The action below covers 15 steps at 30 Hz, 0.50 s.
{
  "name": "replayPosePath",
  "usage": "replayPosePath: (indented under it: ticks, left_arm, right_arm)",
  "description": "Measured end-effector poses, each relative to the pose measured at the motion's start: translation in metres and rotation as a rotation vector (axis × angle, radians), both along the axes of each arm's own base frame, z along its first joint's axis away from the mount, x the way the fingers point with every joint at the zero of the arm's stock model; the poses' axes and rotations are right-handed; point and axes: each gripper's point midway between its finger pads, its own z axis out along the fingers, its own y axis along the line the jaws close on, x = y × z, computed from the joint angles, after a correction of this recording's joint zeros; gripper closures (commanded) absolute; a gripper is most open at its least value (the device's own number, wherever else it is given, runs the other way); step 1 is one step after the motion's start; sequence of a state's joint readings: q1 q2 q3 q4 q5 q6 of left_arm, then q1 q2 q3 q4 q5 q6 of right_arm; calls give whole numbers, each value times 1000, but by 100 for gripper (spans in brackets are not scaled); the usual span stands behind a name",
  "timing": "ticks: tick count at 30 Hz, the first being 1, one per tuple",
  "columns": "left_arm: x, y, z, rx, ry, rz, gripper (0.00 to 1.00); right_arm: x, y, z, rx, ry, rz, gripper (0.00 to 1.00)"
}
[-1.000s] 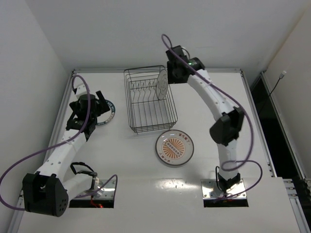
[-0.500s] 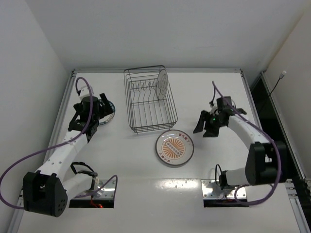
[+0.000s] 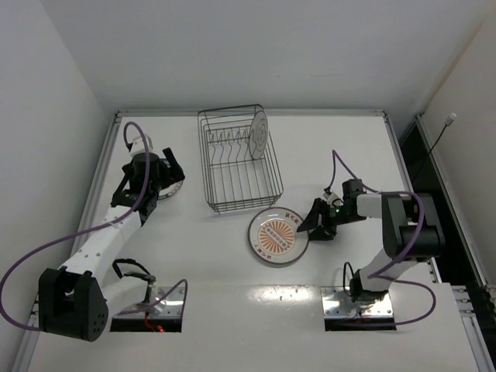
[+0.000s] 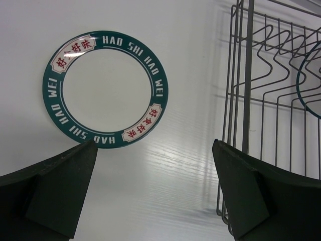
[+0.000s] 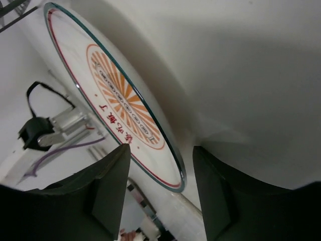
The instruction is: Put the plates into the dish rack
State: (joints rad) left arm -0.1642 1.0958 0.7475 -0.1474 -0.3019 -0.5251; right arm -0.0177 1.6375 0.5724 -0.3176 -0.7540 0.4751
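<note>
The dish rack stands at the back centre, with the white grey-rimmed plate upright in its tines. The orange patterned plate lies flat in front of the rack. My right gripper is open and low at its right edge; in the right wrist view the gripper has a jaw on each side of the plate's rim. The teal ring plate lies flat left of the rack. My left gripper is open above it; in the left wrist view the gripper is empty, with the plate ahead.
The rack's wire wall is close beside my left gripper's right finger. The table's raised edge runs along the left. Both arm bases sit at the near edge.
My right arm has swung away from the rack, come down and forward, and now sits at the orange plate's right rim. My left gripper has shifted slightly over the teal plate.
</note>
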Motion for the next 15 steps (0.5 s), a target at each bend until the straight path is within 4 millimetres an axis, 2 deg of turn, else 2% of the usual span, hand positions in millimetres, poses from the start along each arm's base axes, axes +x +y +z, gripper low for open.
replayPosePath:
  ticks: [1, 4, 5, 6, 10, 15]
  left_arm:
    - [0, 0, 0, 0, 2, -2, 1]
    - [1, 0, 0, 0, 1, -1, 1]
    - [1, 0, 1, 0, 0, -2, 1]
    - [1, 0, 2, 0, 0, -2, 1]
    - [3, 0, 5, 0, -7, 0, 1]
    - [3, 0, 6, 1, -6, 2, 1]
  right_arm:
    - [0, 3, 0, 28, 4, 6, 52]
    - [-2, 11, -5, 95, 25, 21, 75]
    - [-3, 12, -8, 105, 36, 25, 89]
    - [-5, 12, -12, 103, 46, 29, 93]
    - [-10, 14, -11, 127, 39, 72, 100]
    - [-15, 9, -1, 29, -4, 118, 100]
